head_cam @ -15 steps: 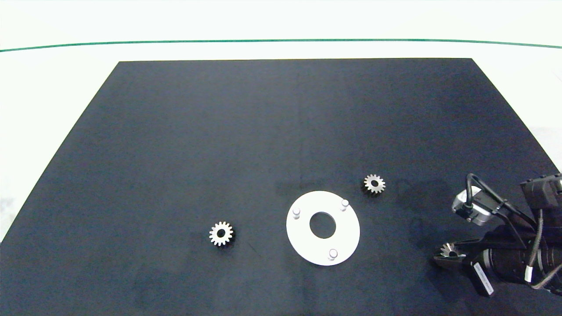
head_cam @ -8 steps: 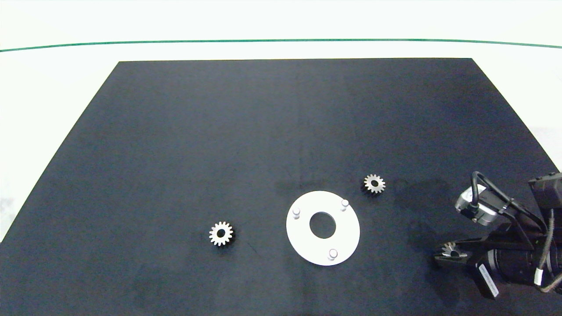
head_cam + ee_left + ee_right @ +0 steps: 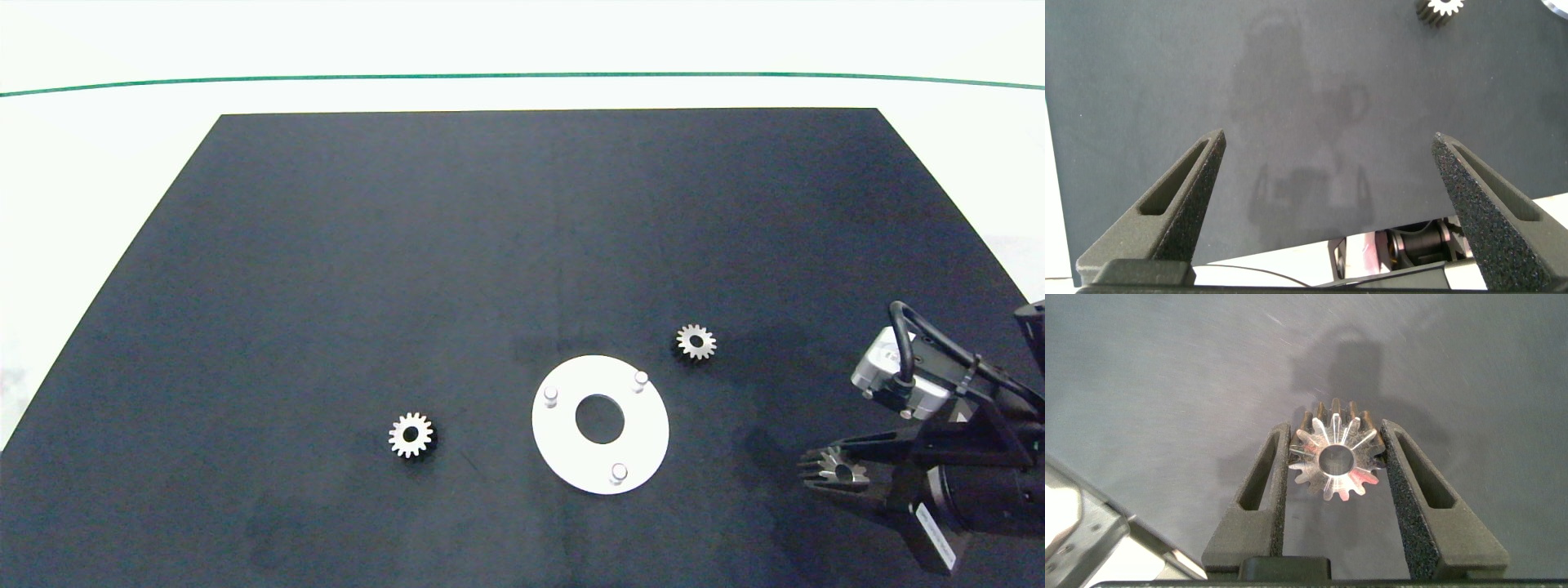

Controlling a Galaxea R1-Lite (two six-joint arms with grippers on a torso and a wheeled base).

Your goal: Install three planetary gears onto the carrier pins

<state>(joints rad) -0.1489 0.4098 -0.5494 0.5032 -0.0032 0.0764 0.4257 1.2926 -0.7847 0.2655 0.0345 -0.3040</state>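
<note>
No carrier pins (image 3: 619, 472) are filled: the right gripper (image 3: 1334, 461) clamps one gear (image 3: 1334, 457); two gears (image 3: 411, 434) lie beyond it; the left gripper (image 3: 1331, 171) is spread.

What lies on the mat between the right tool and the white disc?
Only bare mat, as the head view shows. The right tool, holding a gear, has no object between it and the disc.

silvery-grey planetary gears (image 3: 411, 435), white disc (image 3: 645, 441), black mat (image 3: 408, 245)

Shiny metal gear (image 3: 1334, 460); matt dark mat (image 3: 490, 245).
</note>
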